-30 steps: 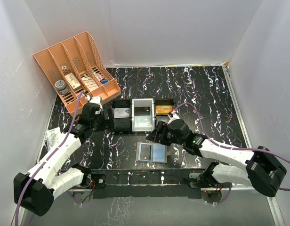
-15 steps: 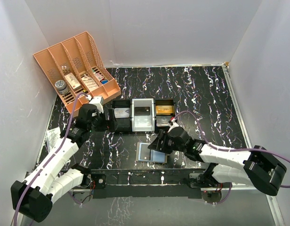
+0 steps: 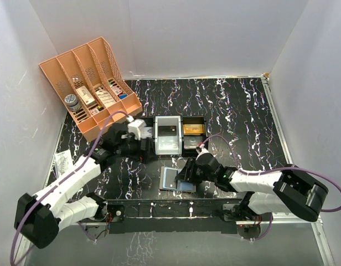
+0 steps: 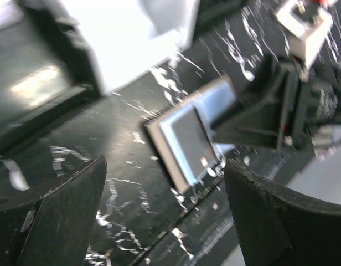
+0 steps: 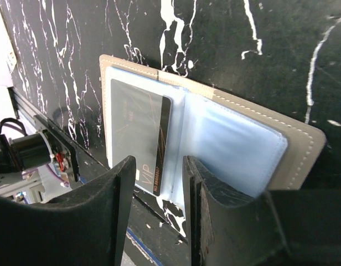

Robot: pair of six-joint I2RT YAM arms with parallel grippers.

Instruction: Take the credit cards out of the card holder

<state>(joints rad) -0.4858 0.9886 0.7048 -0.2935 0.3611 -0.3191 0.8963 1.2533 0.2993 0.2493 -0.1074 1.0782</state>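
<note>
The right gripper (image 3: 188, 170) is being lowered from the trays onto the open card holder (image 3: 179, 179) lying at the table's near edge. Its jaws are being narrowed over the last dark grey card (image 5: 134, 130), nothing gripped yet. The left gripper (image 3: 138, 132) — wide, empty — is being swung over the black tray (image 3: 145, 148).

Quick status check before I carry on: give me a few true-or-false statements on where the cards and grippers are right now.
1. The card holder lies open on the table. True.
2. A dark card sits in one of its panels. True.
3. The left gripper holds a card. False: it is open and empty.
4. The gold card lies in the white tray. False: it lies in a black tray.
</note>
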